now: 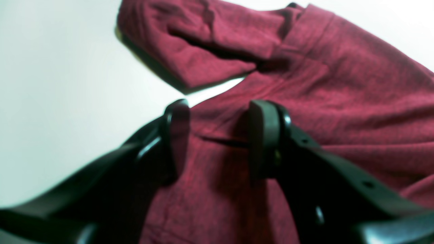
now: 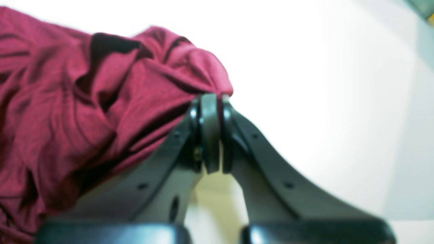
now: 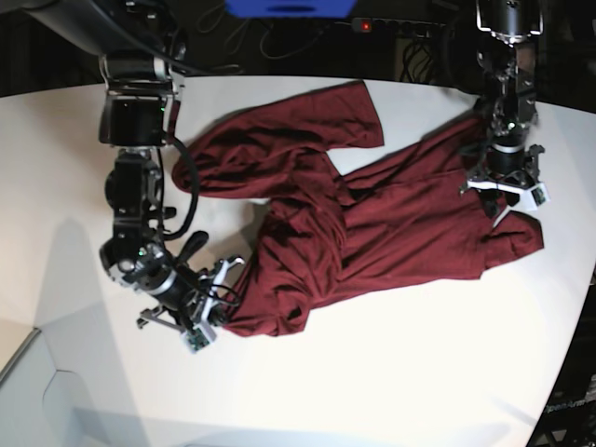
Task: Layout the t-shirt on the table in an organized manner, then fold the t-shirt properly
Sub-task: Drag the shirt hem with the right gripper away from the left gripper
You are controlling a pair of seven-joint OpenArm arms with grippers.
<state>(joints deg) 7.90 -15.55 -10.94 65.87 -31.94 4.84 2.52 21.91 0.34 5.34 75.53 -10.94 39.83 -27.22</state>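
Base view has the t-shirt [image 3: 372, 223] bunched on the table [image 3: 372, 391]. Right gripper [image 2: 213, 101] is pinching its hem, left gripper [image 1: 217, 135] gaping above cloth. That thin pinch could slip if pulled.

Plain maroon t-shirt [image 3: 400, 223], white table [image 3: 391, 372]

The wide, smooth white table [image 3: 391, 391] has a curved edge; it spans the scene. A crumpled dark maroon knit t-shirt [image 3: 391, 233] lies on it, right of centre.

Matt knit t-shirt [image 3: 391, 223] cloth on smooth white table [image 3: 391, 372].
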